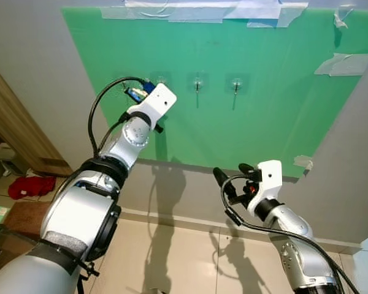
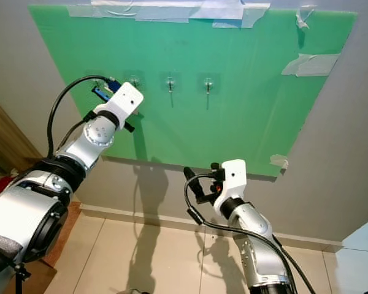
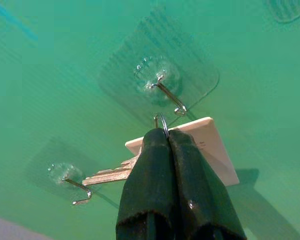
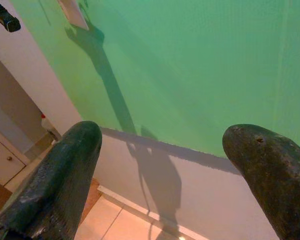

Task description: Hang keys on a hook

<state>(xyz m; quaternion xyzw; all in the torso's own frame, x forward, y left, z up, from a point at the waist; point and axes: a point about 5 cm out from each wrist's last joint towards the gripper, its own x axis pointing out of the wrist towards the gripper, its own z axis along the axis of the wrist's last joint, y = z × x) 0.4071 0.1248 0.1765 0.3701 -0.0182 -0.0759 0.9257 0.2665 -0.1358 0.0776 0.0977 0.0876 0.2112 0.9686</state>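
Observation:
A green board [image 1: 264, 122] is taped to the wall and carries a row of clear stick-on hooks [image 1: 197, 82]. My left gripper [image 3: 167, 135] is raised against the board, shut on a set of keys. The metal key ring [image 3: 161, 120] pokes out at the fingertips, just below the tip of one wire hook [image 3: 167, 95] and not over it. A white tag [image 3: 210, 145] and a key [image 3: 107, 175] hang behind the fingers. Another hook [image 3: 75, 182] sits beside it. My right gripper [image 1: 232, 173] hovers lower, below the board, open and holding nothing.
A wooden door frame [image 1: 12, 122] stands at the left, with a red cloth [image 1: 30, 185] on the floor beside it. Beige floor tiles [image 1: 184, 257] lie below the wall. Strips of tape [image 1: 257, 12] hold the board's top edge.

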